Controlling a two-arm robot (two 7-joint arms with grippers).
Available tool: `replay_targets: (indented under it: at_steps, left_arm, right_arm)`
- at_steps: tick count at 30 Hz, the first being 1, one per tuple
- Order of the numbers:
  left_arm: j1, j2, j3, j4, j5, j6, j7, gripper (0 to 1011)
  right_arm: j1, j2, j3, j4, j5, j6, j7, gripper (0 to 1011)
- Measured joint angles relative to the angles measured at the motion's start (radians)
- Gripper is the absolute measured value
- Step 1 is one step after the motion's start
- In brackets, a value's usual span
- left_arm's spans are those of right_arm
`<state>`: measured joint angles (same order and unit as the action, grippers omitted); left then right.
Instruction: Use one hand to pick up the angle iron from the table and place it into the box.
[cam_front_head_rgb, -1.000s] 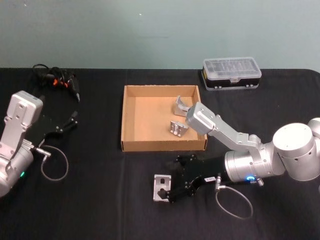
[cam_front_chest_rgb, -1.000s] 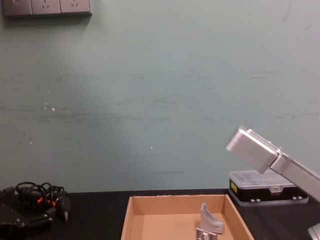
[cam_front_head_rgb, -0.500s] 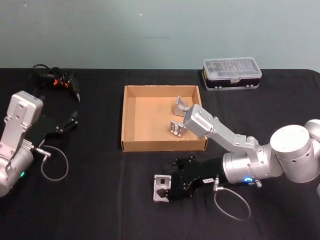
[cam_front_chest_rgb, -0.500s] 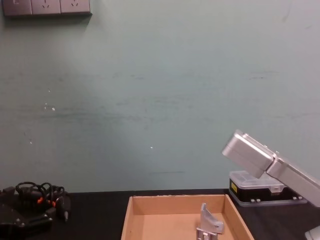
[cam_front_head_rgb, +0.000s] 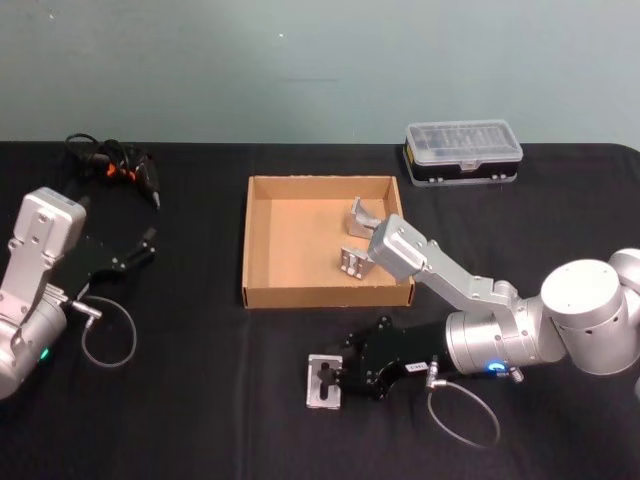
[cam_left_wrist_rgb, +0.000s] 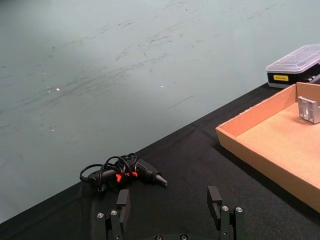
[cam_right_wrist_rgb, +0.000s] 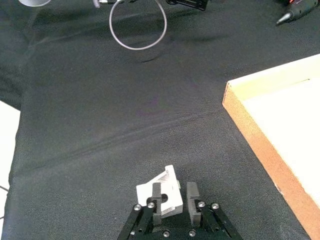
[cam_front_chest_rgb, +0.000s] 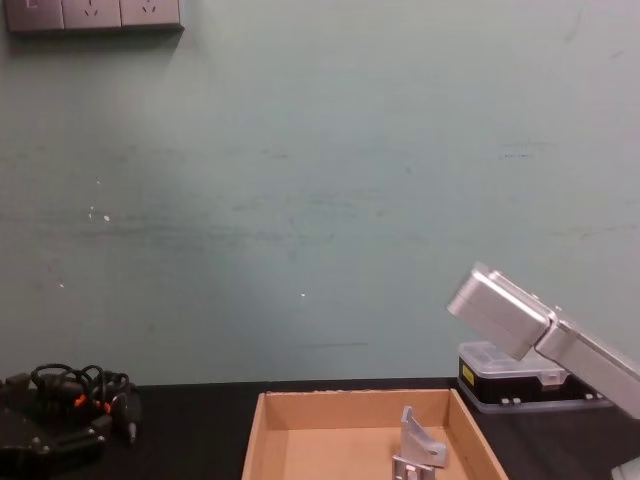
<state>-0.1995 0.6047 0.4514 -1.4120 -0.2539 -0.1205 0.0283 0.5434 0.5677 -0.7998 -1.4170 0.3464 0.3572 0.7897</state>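
Right gripper (cam_right_wrist_rgb: 173, 206) low on worktop (cam_front_head_rgb: 200, 400), jaws narrowed around angle iron (cam_right_wrist_rgb: 161, 194) for lifting; box (cam_front_head_rgb: 262, 290) just beyond. Left gripper (cam_left_wrist_rgb: 170, 212) parked wide.

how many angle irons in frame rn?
3. Two lie in the box, at its right side: one near the far corner, one closer to the front. The third is on the table, between the right gripper fingers.

The head view looked down over the tabletop (cam_front_head_rgb: 200, 400); the chest view faced the wall low across it. Both shared the box (cam_front_head_rgb: 262, 296) (cam_front_chest_rgb: 262, 425).
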Motion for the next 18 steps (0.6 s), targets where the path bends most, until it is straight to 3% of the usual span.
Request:
replay_targets:
  at_steps: [3, 6, 8, 18]
  left_arm:
    - [0.0, 0.0, 0.0, 0.0, 0.0, 0.0, 0.0, 1011]
    - [0.0, 0.0, 0.0, 0.0, 0.0, 0.0, 0.0, 1011]
    - [0.0, 0.0, 0.0, 0.0, 0.0, 0.0, 0.0, 1011]
    - [0.0, 0.0, 0.0, 0.0, 0.0, 0.0, 0.0, 1011]
  right_arm:
    - [0.0, -0.001, -0.002, 0.003, 0.003, -0.004, -0.002, 242]
    - [0.0, -0.002, -0.004, 0.007, 0.004, -0.008, -0.004, 205]
    - [0.001, -0.003, -0.004, 0.008, 0.006, -0.01, -0.005, 127]
    - [-0.011, 0.005, 0.015, -0.008, 0.017, -0.02, -0.033, 108]
